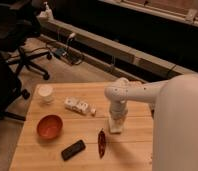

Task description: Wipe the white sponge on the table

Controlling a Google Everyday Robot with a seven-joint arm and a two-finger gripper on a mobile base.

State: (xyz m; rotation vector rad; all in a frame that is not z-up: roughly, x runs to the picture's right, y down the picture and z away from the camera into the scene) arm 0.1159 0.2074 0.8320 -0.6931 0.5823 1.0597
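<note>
One end effector (115, 119) pointed straight down, closed tight on the white sponge (115, 127). The sponge was held upright at three o'clock from the red bowl (49, 126), with a red chili (101, 143) at its seven o'clock.

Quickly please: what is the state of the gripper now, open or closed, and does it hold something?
Gripper: closed on the white sponge, holding it upright, right of the centre.
</note>
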